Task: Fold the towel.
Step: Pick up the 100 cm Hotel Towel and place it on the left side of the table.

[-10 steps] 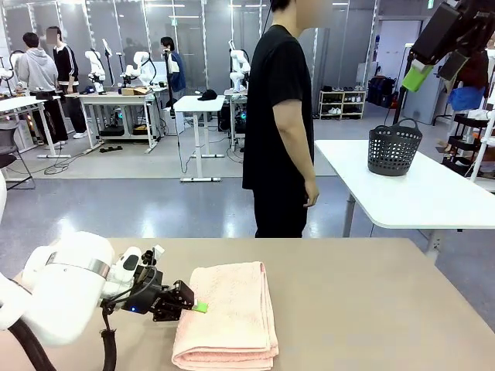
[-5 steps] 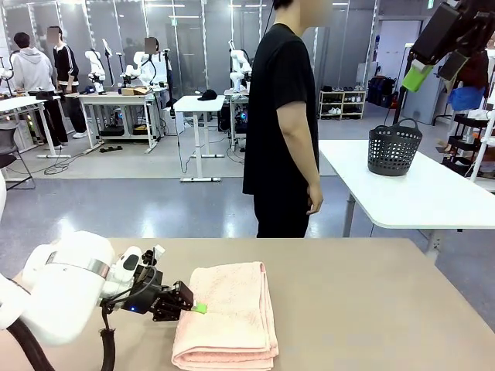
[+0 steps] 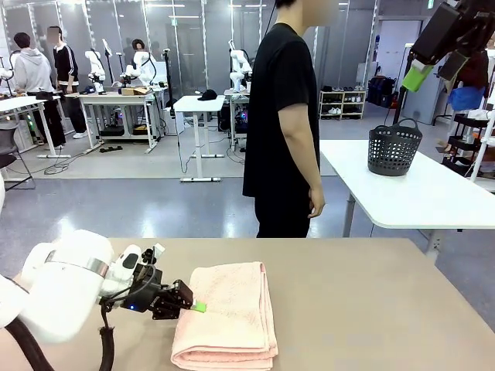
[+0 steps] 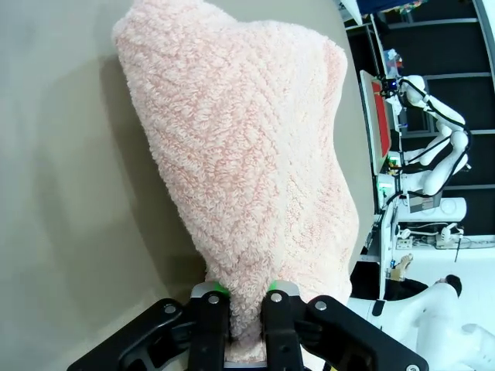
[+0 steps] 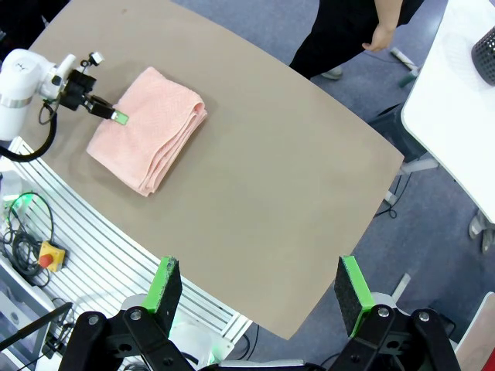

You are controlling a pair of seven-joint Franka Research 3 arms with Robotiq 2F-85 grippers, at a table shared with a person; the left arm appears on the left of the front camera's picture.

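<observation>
The pale salmon-pink towel [image 3: 232, 309] lies folded in several layers on the tan table [image 3: 371, 309], near its front edge and left of the middle. My left gripper [image 3: 195, 306] reaches in level from the left and is shut on the towel's left edge. In the left wrist view, the gripper [image 4: 246, 305] has a fold of the towel [image 4: 247, 154] pinched between its green-tipped fingers. My right gripper [image 3: 435, 71] hangs high at the upper right, open. From above, the right gripper [image 5: 257, 290] looks down on the towel [image 5: 151, 127] and the left gripper [image 5: 116, 116].
A person [image 3: 282, 116] in black stands at the table's far side, side-on, hands hanging down. A dark perforated basket [image 3: 393, 148] sits on a white table behind at the right. Bare tan tabletop stretches to the right of the towel.
The towel and both grippers stay where they were. The person has shifted slightly to the right.
</observation>
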